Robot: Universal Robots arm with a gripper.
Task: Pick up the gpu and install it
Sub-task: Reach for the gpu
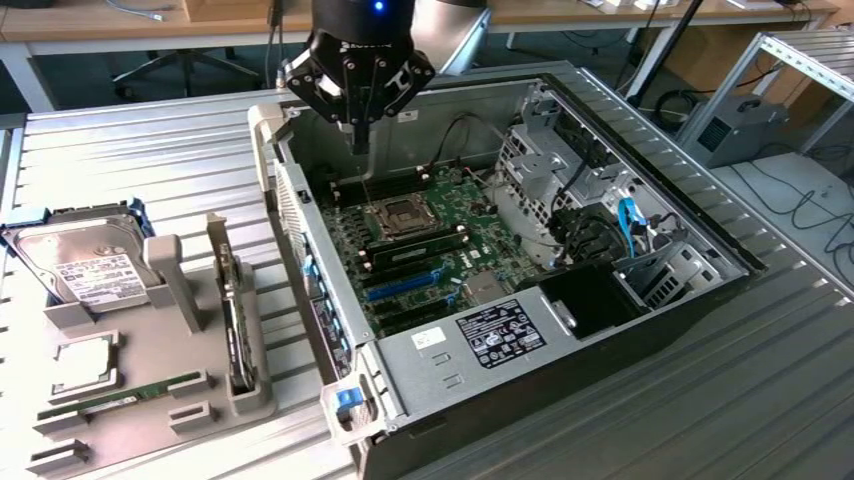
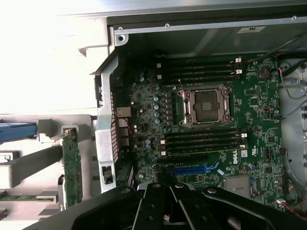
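Fingers (image 1: pixel 358 132) clenched tight, holding nothing and touching nothing. They hang over the open case (image 1: pixel 694 250), above the motherboard (image 1: pixel 447 235). The gpu (image 1: pixel 238 325) is a green card standing on edge in a slot of the grey holder (image 1: pixel 174 285), on the exterior view's left of the case, just beside the case wall and well apart from the fingers. The same holder carries a hard drive (image 1: pixel 87 268) in a blue caddy and a green RAM stick (image 1: pixel 120 398) standing on its long edge. Holder and case both sit on a ribbed sheet-metal bench (image 1: pixel 160 150). Behind it are wooden desks (image 1: pixel 134 20), a chair base (image 1: pixel 187 65) and loose cables on the floor, with an aluminium frame (image 1: pixel 801 60) at the exterior view's right. Writing: DELL logo (image 2: pixel 244 154) is readable on the motherboard in the wrist view. The black label (image 1: pixel 501 335) on the metal box at the near end of the case and the hard drive sticker are too small to read.
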